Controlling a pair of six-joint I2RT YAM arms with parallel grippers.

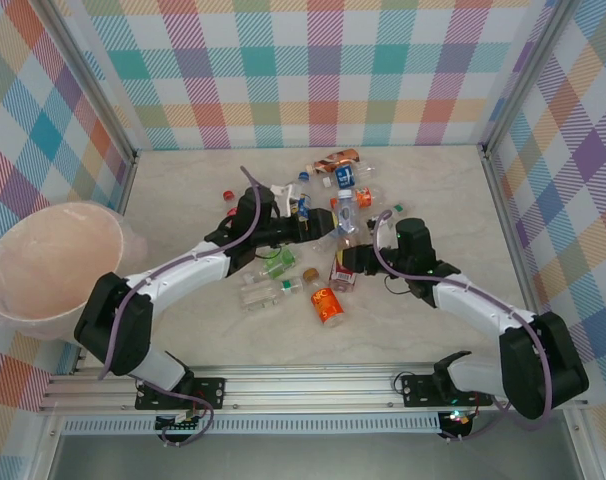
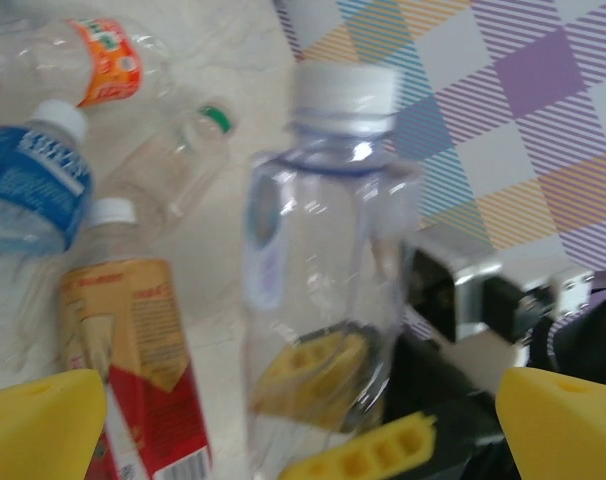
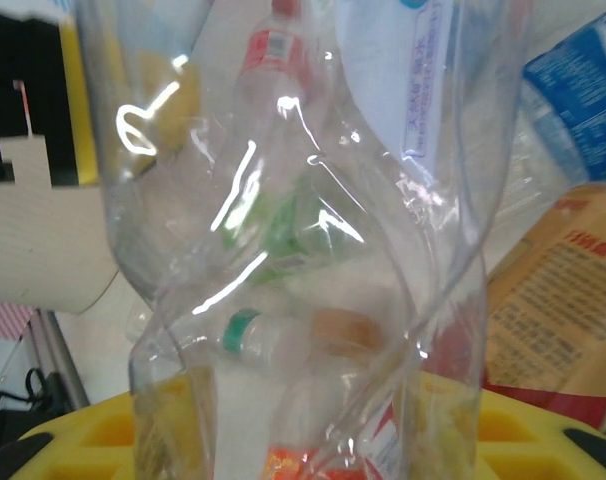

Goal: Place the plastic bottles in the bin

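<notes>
Left wrist view: a tall clear plastic bottle with a white cap (image 2: 328,260) stands upright in the gap between the two yellow fingertips of the left gripper (image 2: 303,425), touching neither.
Left fingers: spread wide, holding nothing.
Right fingers: the ribbed yellow fingers (image 2: 358,460) of the right gripper (image 1: 343,255) sit low on that bottle, one in front and one behind. I judge them to be pinching it.
Right wrist view: the bottle's crumpled clear wall (image 3: 303,250) rises straight out of the right fingers.
Step in hand: probably a handover from right to left.
Doing it well: bring the left fingers in around the mid-body, above the right fingers. Close only until the thin wall gives a little, since it may buckle or slip. The right should let go only once the left grip is firm.
Neighbour: a tan-and-red-labelled plastic bottle (image 2: 133,360) lies on the table well below the left fingertips and is best not snagged.
Bin: the large round pale pink translucent bucket (image 1: 58,260) is well apart from both pairs of fingers, back beside the left arm's base.
</notes>
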